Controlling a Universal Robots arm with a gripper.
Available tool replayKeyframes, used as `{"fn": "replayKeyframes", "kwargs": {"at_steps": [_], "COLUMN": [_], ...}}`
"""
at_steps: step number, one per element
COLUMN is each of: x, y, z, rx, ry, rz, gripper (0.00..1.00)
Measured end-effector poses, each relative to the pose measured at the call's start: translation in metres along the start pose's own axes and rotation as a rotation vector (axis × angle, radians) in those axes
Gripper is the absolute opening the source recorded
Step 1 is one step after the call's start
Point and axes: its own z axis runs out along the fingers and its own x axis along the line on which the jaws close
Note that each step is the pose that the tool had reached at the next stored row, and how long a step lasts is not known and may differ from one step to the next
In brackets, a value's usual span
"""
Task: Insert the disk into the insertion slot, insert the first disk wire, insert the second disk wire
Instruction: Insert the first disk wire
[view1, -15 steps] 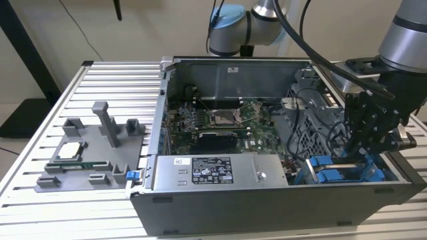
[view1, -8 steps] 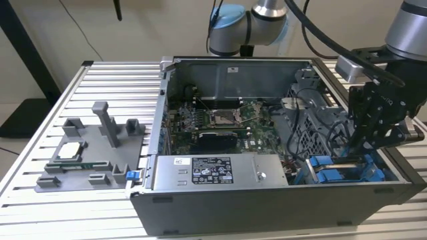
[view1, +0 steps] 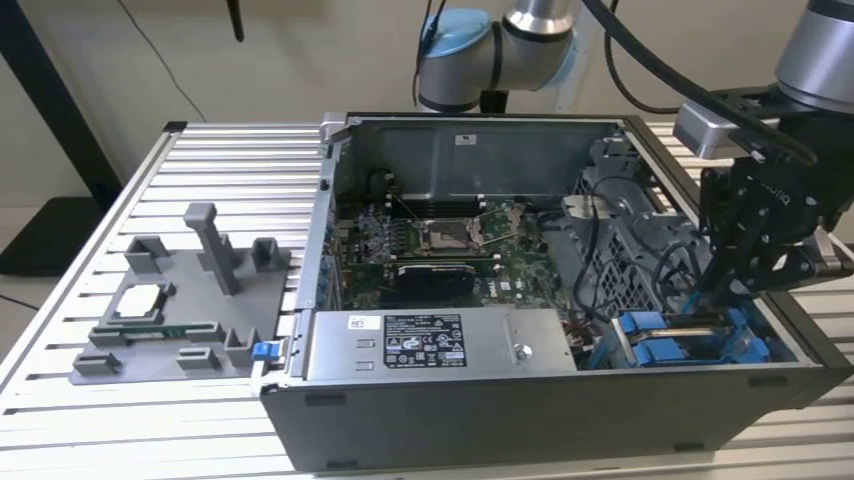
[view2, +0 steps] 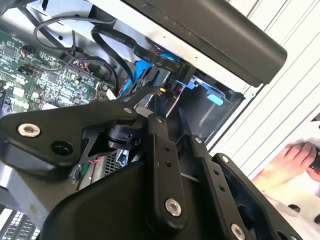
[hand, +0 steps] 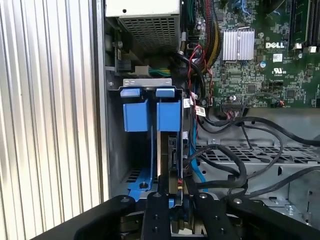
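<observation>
My black gripper (view1: 717, 292) hangs over the near right corner of the open computer case. It is open around the disk (hand: 164, 155), a thin slab standing on edge with a blue carrier strip (view1: 698, 298) along its side. The disk reaches down into the insertion slot (hand: 147, 83), a grey sheet-metal bay with two blue tabs (hand: 151, 114). In the first wrist view the gripper (hand: 172, 192) is open around the disk's upper edge. In the second wrist view the gripper (view2: 162, 94) is close to a flat black cable with a connector (view2: 152, 57).
Loose black wires (hand: 227, 167) curl over the perforated cage beside the bay. The silver power supply box (view1: 427, 345) and the motherboard (view1: 441, 245) are further inside the case. A grey fixture (view1: 187, 310) stands on the slatted table. A person's foot (view2: 295, 156) rests outside the case.
</observation>
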Motion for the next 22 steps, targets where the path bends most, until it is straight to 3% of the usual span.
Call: {"fn": "replayKeyframes", "kwargs": {"at_steps": [3,14,15,18,20,22], "x": [0.0,0.0006,0.0013,0.0036,0.0059,0.0091], "y": [-0.0012,-0.0171,-0.0175,-0.0181,-0.0187,-0.0193], "z": [-0.0003,-0.0026,-0.0029,-0.003,-0.0028,-0.0028], "rx": [-0.0026,-0.0788,-0.0812,-0.0832,-0.0841,-0.0854], "ry": [0.0007,0.0003,-0.0054,-0.0561,-0.0845,-0.1023], "rz": [0.0,-0.006,-0.006,-0.006,-0.006,-0.006], "gripper": [1.0,1.0,1.0,1.0,1.0,1.0]}}
